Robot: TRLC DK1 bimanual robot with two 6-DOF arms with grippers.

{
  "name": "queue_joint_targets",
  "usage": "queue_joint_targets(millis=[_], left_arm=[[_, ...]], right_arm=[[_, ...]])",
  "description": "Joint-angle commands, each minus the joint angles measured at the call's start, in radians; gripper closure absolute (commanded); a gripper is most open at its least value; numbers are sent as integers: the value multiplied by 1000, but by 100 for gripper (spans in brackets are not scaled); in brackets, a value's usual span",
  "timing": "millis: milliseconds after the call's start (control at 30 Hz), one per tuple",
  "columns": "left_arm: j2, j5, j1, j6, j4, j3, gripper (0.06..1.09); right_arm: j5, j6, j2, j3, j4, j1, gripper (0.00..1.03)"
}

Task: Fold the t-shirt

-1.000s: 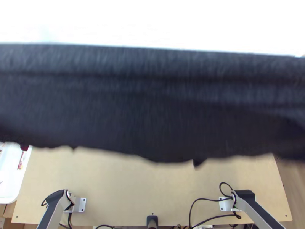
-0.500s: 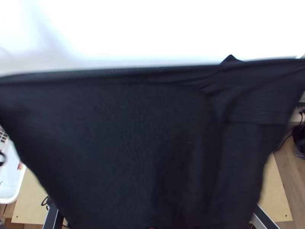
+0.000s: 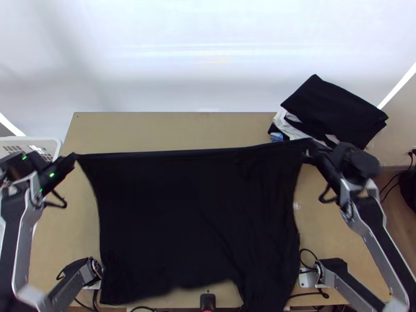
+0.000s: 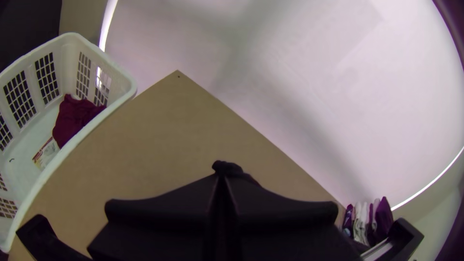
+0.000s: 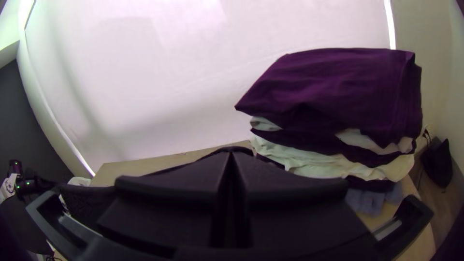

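Black cloth t-shirt (image 3: 192, 208) was stretched over the light wooden table (image 3: 156, 127), its loose end toward six o'clock. The black, flat-fingered left gripper (image 3: 72, 158) at ten o'clock and matching right gripper (image 3: 310, 146) at two each held a far corner between closed fingers. Farther out, a white plastic basket (image 3: 52, 141) sat near ten, a folded dark-and-white cloth stack (image 3: 333, 109) near two.

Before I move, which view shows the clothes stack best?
Right wrist view: the stack is large there, its layers visible from the side. The top view shows mostly the dark garment on top, paler cloth peeking out below; the left wrist view shows the stack small, off to one side.
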Motion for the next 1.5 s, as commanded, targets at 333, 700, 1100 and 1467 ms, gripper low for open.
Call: queue_joint_targets(millis=[333, 700, 1100, 1467], left_arm=[[548, -83, -37, 38, 43, 331, 105], [842, -141, -77, 77, -192, 761, 105], [1114, -149, -69, 73, -404, 1201, 105], [1164, -138, -106, 80, -580, 1318, 105]], right_arm=[[33, 118, 507, 363, -111, -25, 100], [56, 138, 712, 703, -250, 4, 100], [83, 138, 849, 861, -259, 47, 100], [85, 185, 953, 1065, -462, 58, 100]])
